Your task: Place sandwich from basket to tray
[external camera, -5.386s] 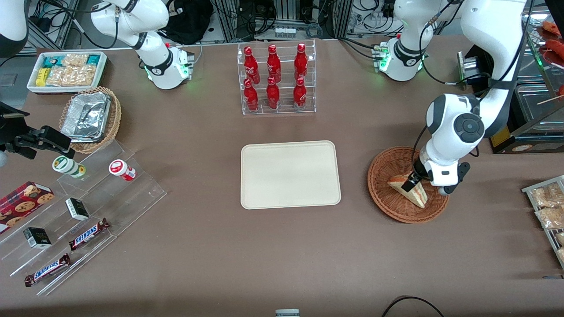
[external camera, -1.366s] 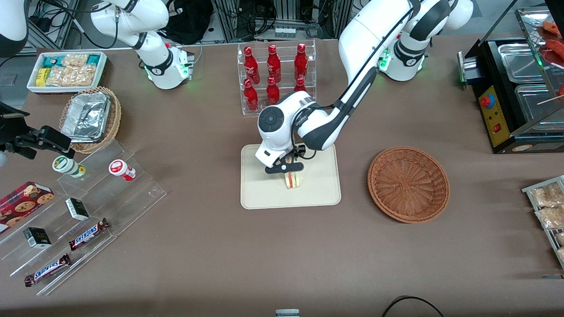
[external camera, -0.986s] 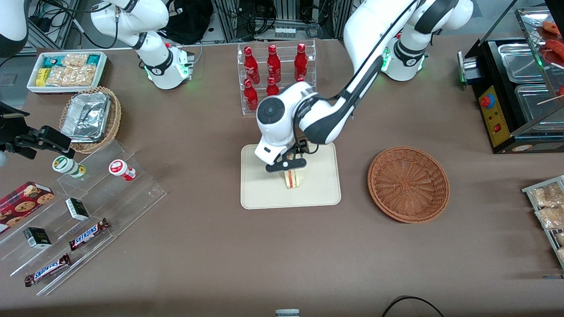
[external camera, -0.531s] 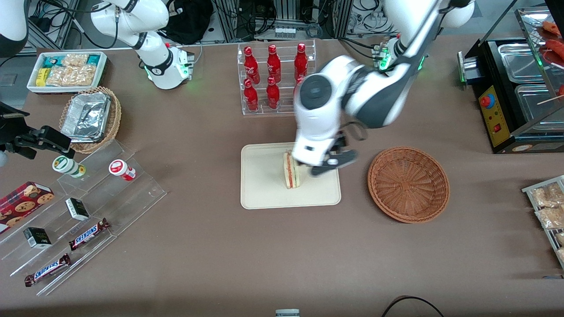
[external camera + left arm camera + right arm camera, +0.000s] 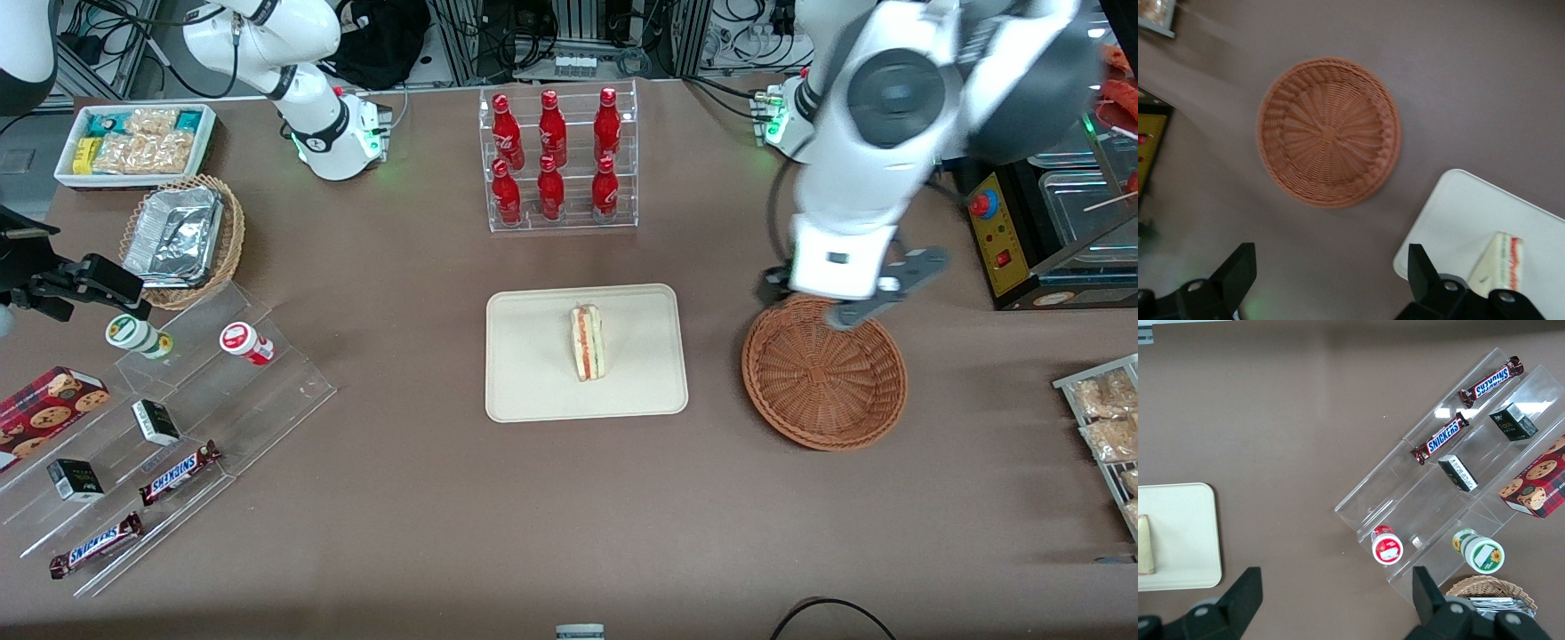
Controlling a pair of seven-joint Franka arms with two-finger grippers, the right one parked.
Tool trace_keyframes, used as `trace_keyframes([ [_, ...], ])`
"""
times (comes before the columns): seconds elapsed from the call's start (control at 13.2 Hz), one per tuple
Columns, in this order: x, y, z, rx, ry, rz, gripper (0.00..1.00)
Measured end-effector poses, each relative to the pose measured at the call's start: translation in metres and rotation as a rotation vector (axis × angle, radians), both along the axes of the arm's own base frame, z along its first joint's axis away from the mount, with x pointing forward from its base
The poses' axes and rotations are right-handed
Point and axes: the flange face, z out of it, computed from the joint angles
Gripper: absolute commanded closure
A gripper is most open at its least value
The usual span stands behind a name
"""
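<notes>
Standing on its narrow edge in the middle of the tray (image 5: 524, 391), the sandwich (image 5: 587, 342) could topple, while the released, empty end effector (image 5: 1328, 287) hovers high above the bare basket (image 5: 824, 373).

Basket (image 5: 824, 373) rim partly hidden beneath gripper (image 5: 845, 298).

Sandwich (image 5: 587, 342) moved from basket (image 5: 824, 372) onto tray (image 5: 533, 373), claw (image 5: 1331, 280) released it, raised above basket
</notes>
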Motion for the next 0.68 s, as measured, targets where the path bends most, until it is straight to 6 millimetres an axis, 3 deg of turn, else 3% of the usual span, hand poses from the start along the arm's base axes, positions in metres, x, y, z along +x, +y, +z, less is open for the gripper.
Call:
trace_keyframes([
  [0.23, 0.009, 0.061, 0.010, -0.005, 0.038, -0.041, 0.00],
  [0.68, 0.006, 0.160, 0.033, -0.132, 0.105, -0.150, 0.00],
])
